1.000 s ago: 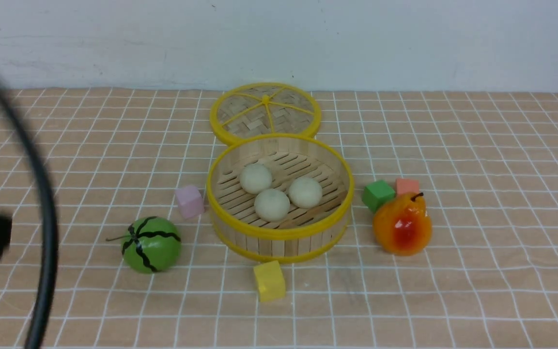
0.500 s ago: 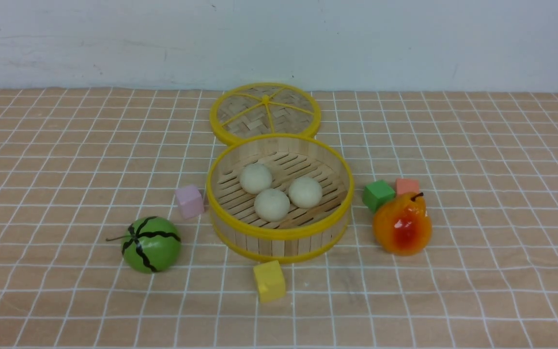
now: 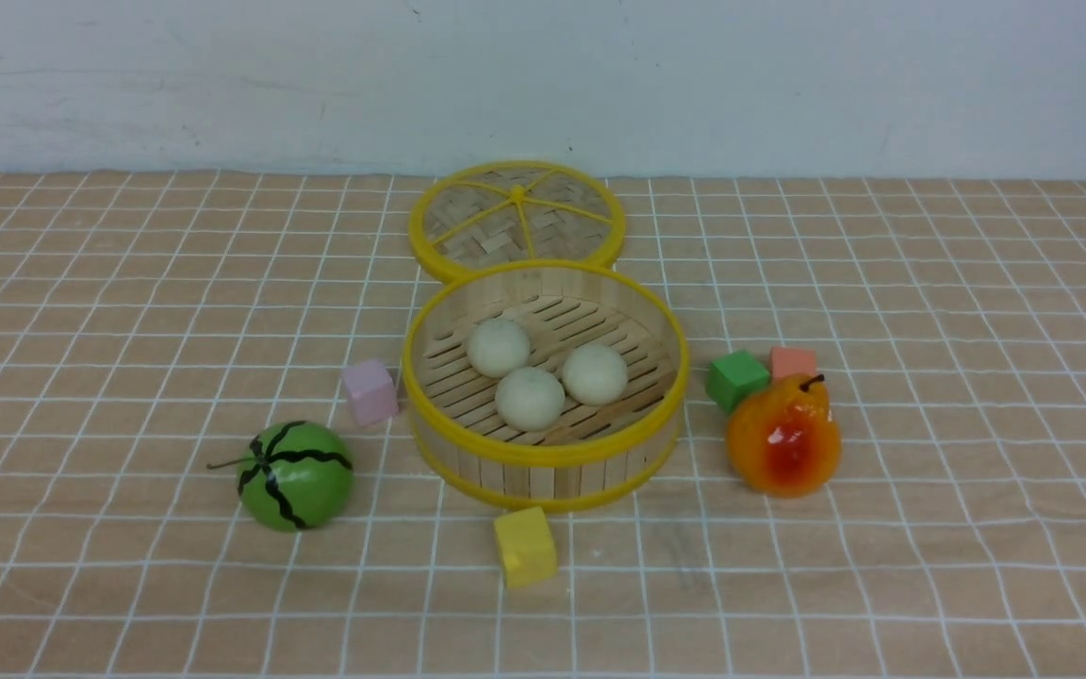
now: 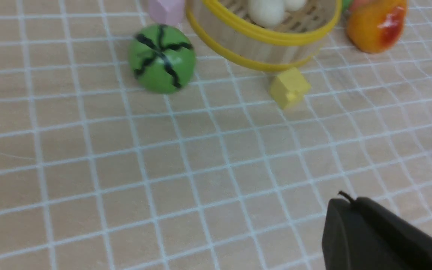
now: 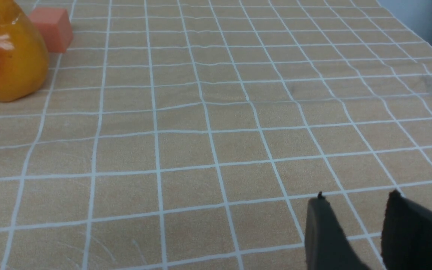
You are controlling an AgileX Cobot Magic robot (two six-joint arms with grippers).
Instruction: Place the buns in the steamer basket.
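Cable gone from the front view; left gripper (image 4: 354, 210) pressed together, right gripper (image 5: 354, 210) slightly spread, both empty. Buns (image 3: 531, 399) lie in basket (image 3: 543, 453); melon (image 3: 295, 474), pear (image 3: 781, 437), cubes (image 3: 525, 546) surround it.

The front camera looks forward at the whole basket (image 3: 543, 453). The left wrist camera sits high, facing the table, that basket (image 4: 264, 45) partly in view. The right one shares the pear (image 5: 8, 56).
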